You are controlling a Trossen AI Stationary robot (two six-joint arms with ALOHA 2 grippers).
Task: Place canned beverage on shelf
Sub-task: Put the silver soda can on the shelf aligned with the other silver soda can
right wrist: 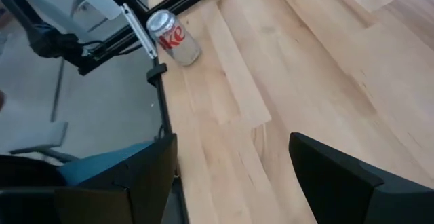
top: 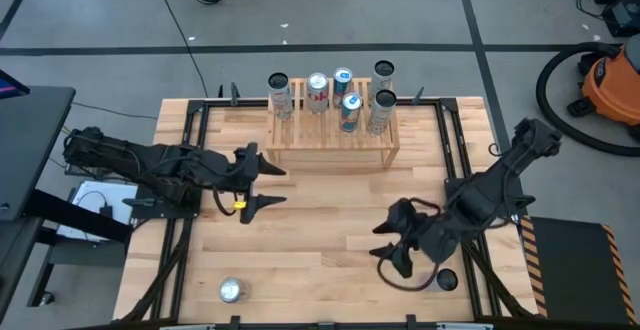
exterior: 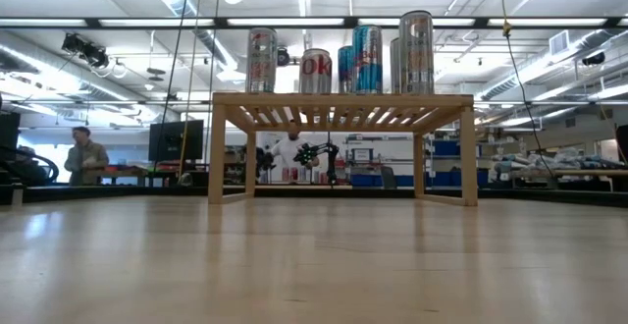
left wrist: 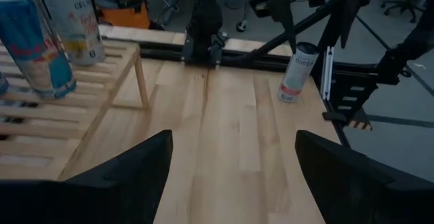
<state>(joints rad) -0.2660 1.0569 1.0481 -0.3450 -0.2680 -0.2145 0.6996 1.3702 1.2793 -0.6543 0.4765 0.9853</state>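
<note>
Cans standing upright in a cluster on the slatted top of the shelf (top: 330, 150) at the table's far edge, with one more silver can (top: 232, 289) apart from them near the front left corner of the table (top: 320, 240) and another can near the front right corner. Left gripper (top: 268, 185) held just in front of the shelf's left end, fingers spread wide and empty. Right gripper (top: 390, 245) over the front right of the table, likewise spread and empty.
</note>
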